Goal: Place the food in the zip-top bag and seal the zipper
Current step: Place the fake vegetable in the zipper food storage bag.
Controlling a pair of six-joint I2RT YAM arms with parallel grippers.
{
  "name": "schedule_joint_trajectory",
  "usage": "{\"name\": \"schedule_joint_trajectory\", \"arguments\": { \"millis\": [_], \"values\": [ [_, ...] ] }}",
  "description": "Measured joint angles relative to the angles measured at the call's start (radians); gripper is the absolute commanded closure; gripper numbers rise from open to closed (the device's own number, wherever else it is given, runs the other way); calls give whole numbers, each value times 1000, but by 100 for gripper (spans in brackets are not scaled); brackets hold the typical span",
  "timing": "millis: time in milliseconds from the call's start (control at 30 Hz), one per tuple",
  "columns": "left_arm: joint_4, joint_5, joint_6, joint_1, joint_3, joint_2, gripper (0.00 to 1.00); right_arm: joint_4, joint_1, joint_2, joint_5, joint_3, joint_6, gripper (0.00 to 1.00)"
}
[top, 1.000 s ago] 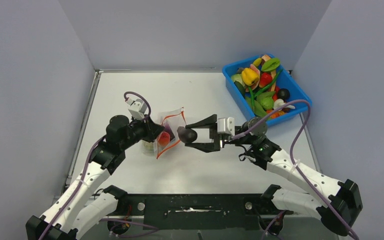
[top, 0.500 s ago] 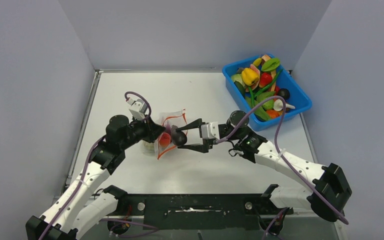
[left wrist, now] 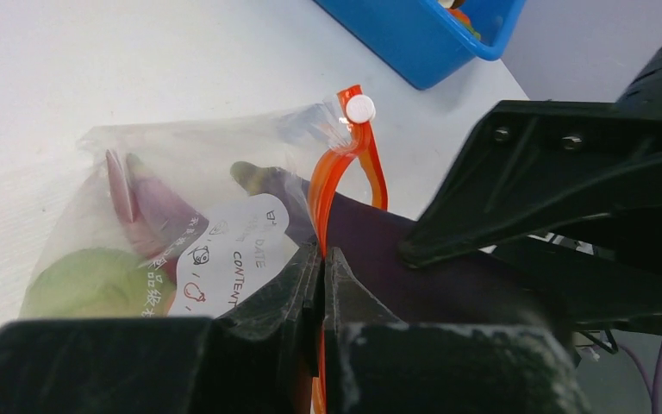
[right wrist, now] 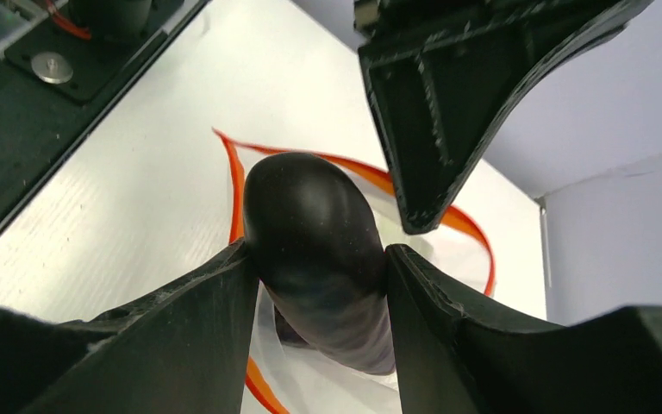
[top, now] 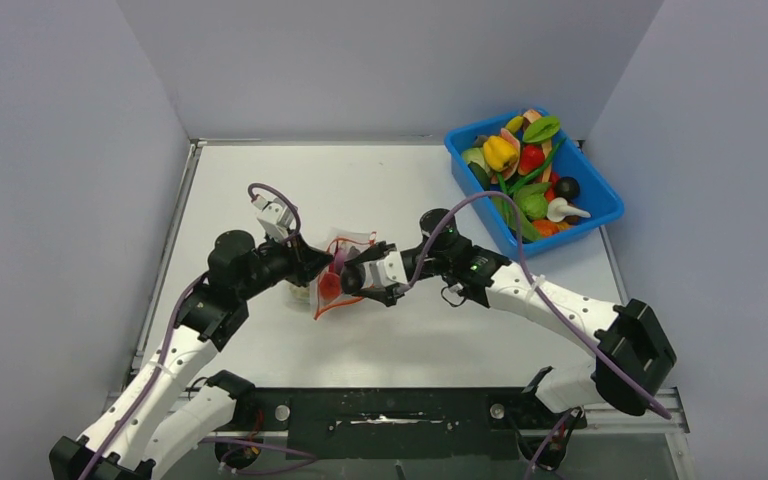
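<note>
The left gripper (left wrist: pixel 321 259) pinches the orange zipper strip (left wrist: pixel 326 185) of the clear bag (left wrist: pixel 198 172), its two black fingers pressed together on the strip. The strip loops upward to a small white tab (left wrist: pixel 360 108). Inside the bag lie a green round piece (left wrist: pixel 78 285) and a purple piece (left wrist: pixel 151 211), behind a white label (left wrist: pixel 233 250). A dark eggplant (left wrist: pixel 379 237), held between the fingers of the right gripper (left wrist: pixel 483 263), pokes into the bag's mouth. A blue tub (left wrist: pixel 414 39) stands on the white table (left wrist: pixel 95 60) behind.
</note>
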Motion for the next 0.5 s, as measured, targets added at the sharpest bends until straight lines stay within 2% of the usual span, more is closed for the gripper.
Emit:
{"name": "schedule_joint_trajectory", "arguments": {
  "millis": [200, 500],
  "values": [
    [0, 26, -7, 0, 0, -10, 100, -130, 7, 67, 79, 54, -127, 53],
    [0, 44, -13, 0, 0, -14, 100, -200, 44, 138, 249, 91, -240, 55]
  ]
}}
